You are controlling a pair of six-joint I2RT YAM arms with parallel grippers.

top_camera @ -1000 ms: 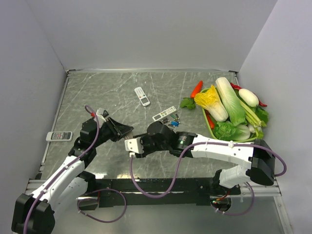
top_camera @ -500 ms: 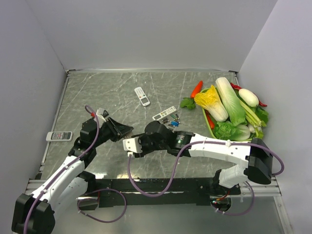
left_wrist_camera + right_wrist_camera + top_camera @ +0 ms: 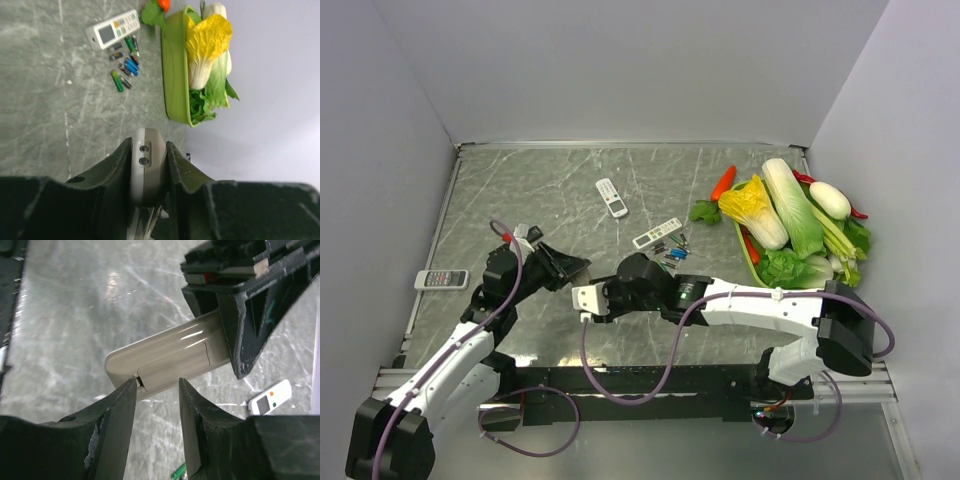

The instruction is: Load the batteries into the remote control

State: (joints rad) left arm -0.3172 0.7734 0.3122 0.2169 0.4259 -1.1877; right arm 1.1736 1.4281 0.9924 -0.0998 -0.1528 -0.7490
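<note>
Grey marbled bench [image 3: 540, 190], pale walls [image 3: 620, 70]; left fingers [image 3: 116, 167] pinch the remote control [image 3: 147, 165], right fingers [image 3: 114, 422] spread at its free end, moved left since before.

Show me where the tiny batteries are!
In the top view, the tiny green, blue and grey batteries lie right of centre, beside the slim white remote.

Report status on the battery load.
Left fingers clamped on remote control. Right fingers open at its battery cover, cover shut. Batteries loose on table by slim white remote. Nothing in the way.
</note>
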